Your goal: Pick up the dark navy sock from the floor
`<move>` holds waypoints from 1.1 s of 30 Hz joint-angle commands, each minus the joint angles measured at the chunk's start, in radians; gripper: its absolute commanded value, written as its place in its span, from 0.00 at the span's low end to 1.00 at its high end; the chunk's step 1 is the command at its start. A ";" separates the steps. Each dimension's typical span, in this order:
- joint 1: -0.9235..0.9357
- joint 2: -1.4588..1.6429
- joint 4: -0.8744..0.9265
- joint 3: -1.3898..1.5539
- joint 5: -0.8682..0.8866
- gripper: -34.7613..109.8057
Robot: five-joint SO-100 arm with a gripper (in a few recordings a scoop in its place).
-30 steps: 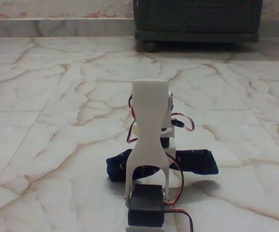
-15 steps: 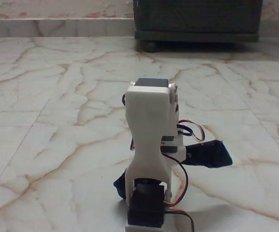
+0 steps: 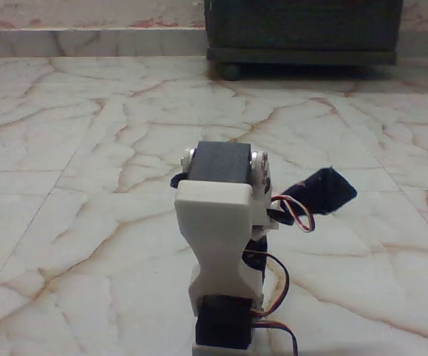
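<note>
Dark navy sock (image 3: 323, 190) hangs clear of the marble floor (image 3: 87, 222) right of the white arm bracket (image 3: 219, 222), limp, light, likely to slip unless pinched mid-length through bunched fabric; claw hidden behind bracket, grip cannot be told; dark cabinet (image 3: 303, 30) well behind

Looks like a home room: veined marble floor (image 3: 87, 222), dark cabinet (image 3: 303, 30) on round feet against the wall.

Glossy cream-white marble floor (image 3: 87, 222) w/ brown-orange veins and thin grout lines, dark cabinet (image 3: 303, 30) standing on it at the back (a rounded foot shows at its left corner), white arm (image 3: 225, 245) rising at front centre
</note>
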 commanded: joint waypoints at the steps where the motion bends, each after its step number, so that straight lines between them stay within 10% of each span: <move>1: -0.017 0.080 -0.031 0.034 -0.029 0.24; 11: -0.057 0.382 -0.046 0.207 -0.184 0.24; 26: -0.080 0.434 -0.532 0.387 -0.842 0.24; 33: -0.077 0.428 -0.528 0.387 -0.799 0.24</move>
